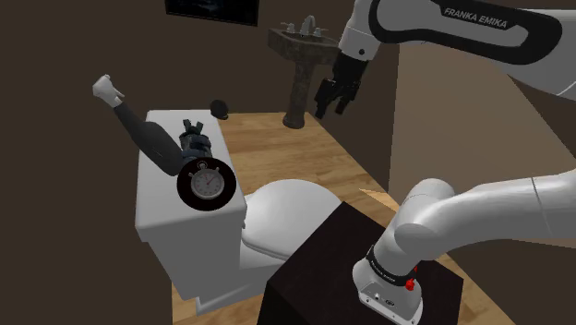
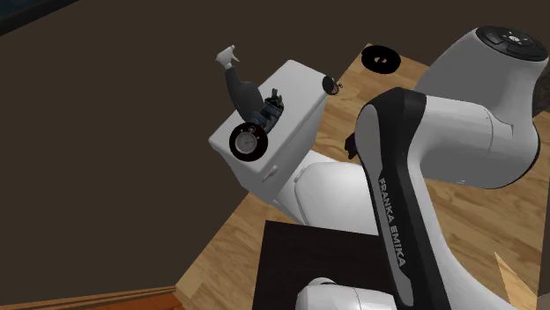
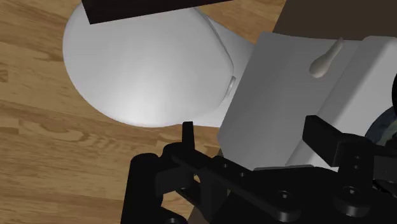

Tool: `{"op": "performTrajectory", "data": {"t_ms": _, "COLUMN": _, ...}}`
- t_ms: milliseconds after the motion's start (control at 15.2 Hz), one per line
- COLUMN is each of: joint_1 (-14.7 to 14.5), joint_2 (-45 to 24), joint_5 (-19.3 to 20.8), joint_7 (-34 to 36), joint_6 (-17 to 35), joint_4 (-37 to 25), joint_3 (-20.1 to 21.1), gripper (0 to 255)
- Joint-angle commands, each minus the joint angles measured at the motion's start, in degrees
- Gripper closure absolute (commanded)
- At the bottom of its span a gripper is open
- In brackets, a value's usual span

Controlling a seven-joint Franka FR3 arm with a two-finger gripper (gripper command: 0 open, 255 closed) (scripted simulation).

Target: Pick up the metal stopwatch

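The stopwatch [image 1: 206, 184] has a black rim and a white dial. It lies at the near end of the white toilet tank's lid [image 1: 164, 205], close to the front edge, and is seen again as the stopwatch [image 2: 248, 141] in the second exterior view. My black gripper [image 1: 333, 99] hangs high in the air, well off to the shoulder view's right of the tank and nearer the back wall. In the wrist view the gripper [image 3: 251, 128] is open with nothing between its fingers, above the toilet's lid [image 3: 146, 70] and tank [image 3: 280, 102].
A dark spray bottle [image 1: 148, 134] with a white nozzle lies on the tank behind the stopwatch, beside a small dark object [image 1: 195, 139] and a black knob [image 1: 219, 106]. A pedestal sink [image 1: 300, 69] stands at the back. The dark stand [image 1: 323, 268] sits right of the toilet. The floor is wood.
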State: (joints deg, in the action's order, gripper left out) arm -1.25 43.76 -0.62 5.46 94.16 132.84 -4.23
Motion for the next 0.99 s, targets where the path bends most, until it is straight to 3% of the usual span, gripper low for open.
{"op": "performTrajectory", "data": {"t_ms": 0, "joint_1": 0.00, "joint_2": 0.00, "joint_5": 0.00, "joint_7": 0.00, "joint_6": 0.00, "joint_4": 0.00, "joint_3": 0.00, "gripper": 0}}
{"op": "performTrajectory", "data": {"t_ms": 462, "joint_1": -9.31, "joint_2": -19.18, "joint_5": -13.23, "joint_7": -19.16, "joint_6": -0.66, "joint_4": -8.84, "joint_3": -10.34, "gripper": 0}}
{"op": "performTrajectory", "data": {"t_ms": 924, "joint_1": -15.49, "joint_2": -39.44, "joint_5": -29.00, "joint_7": -38.58, "joint_6": -10.86, "joint_4": -21.75, "joint_3": -15.47, "gripper": 0}}
